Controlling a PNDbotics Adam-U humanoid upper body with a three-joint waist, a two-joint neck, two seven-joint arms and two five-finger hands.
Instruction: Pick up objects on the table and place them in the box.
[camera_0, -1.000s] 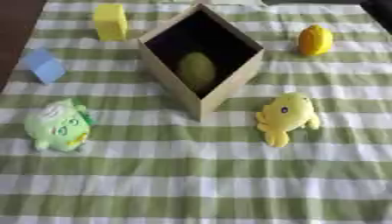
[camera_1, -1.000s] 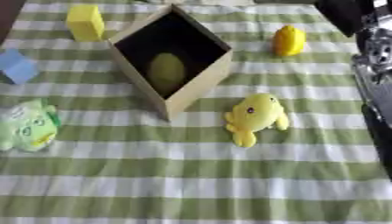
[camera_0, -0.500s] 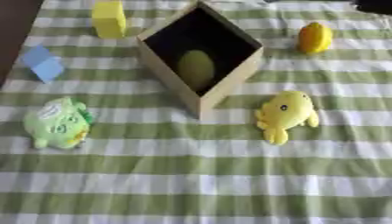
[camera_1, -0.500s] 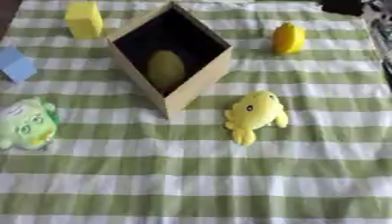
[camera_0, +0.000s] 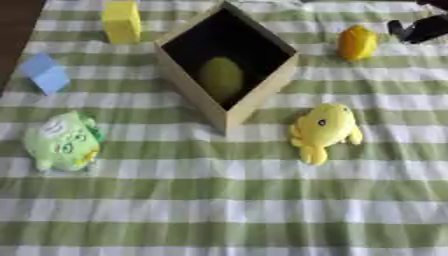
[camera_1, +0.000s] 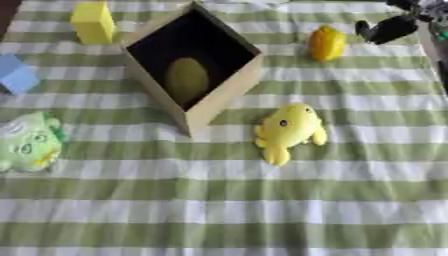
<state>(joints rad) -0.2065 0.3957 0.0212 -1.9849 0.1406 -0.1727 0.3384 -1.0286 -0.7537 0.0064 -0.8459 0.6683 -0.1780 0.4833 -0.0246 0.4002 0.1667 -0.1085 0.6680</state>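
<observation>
Entering top-right corner, right robot hand (camera_1: 389, 29) near yellow toy (camera_1: 326, 43); finger state unclear.

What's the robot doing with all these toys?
It is tidying toys into the box. A yellow-green oval thing already lies inside. The right robot hand is up at the far right, beside the small yellow toy, not touching it. The yellow plush, green plush, yellow block and blue block lie on the striped cloth.
</observation>
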